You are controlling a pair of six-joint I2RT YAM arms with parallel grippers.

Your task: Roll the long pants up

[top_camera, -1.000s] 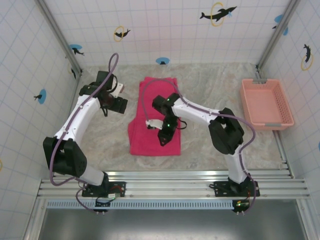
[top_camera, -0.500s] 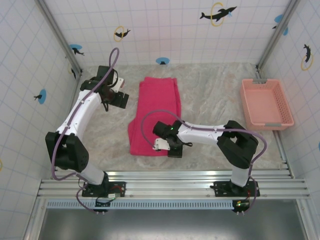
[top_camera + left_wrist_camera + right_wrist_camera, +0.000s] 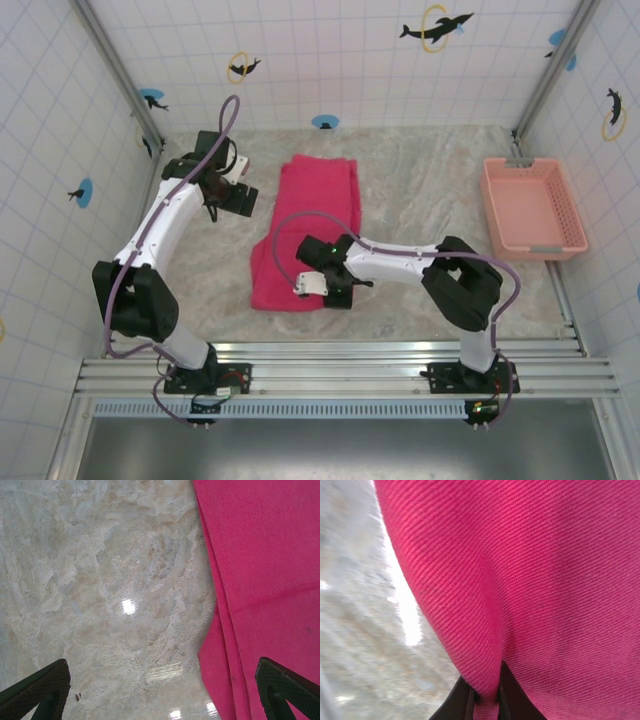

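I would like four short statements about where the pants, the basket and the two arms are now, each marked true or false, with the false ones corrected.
1. The right fingers pinch a fold of the long pants. True.
2. The left fingers are closed on the cloth. False: they stand open above the bare table, beside the pants.
3. A pale pink basket stands at the right side of the table. True.
4. The pants lie inside the basket. False: they lie on the table, apart from it.
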